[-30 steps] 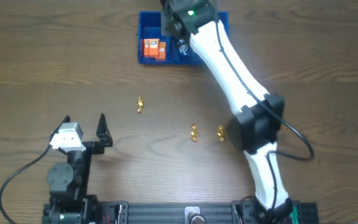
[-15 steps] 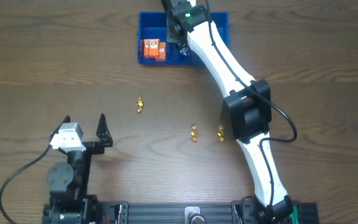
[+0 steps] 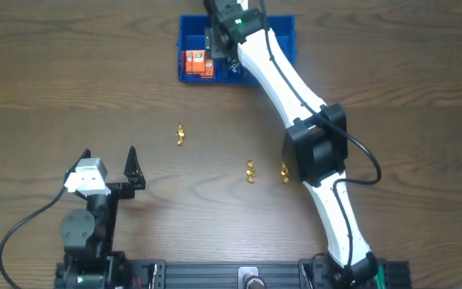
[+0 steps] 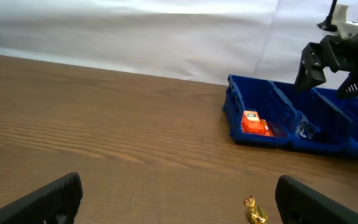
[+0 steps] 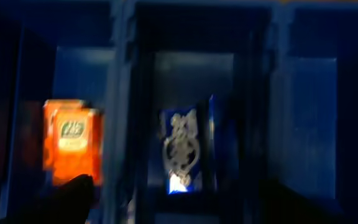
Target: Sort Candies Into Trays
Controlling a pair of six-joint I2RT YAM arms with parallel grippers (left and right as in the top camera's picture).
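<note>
The right gripper [image 3: 219,38] is hovering open and empty above the blue tray's [image 3: 287,36] middle compartment, and it's probably risking clipping a divider if it leaves low.

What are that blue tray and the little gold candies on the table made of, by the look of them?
Blue tray: likely moulded plastic, judging by its even colour, slight sheen and thin dividers. Gold candies: probably metallic foil wrappers, crinkled, twisted and glinting; what is inside is hidden.
</note>
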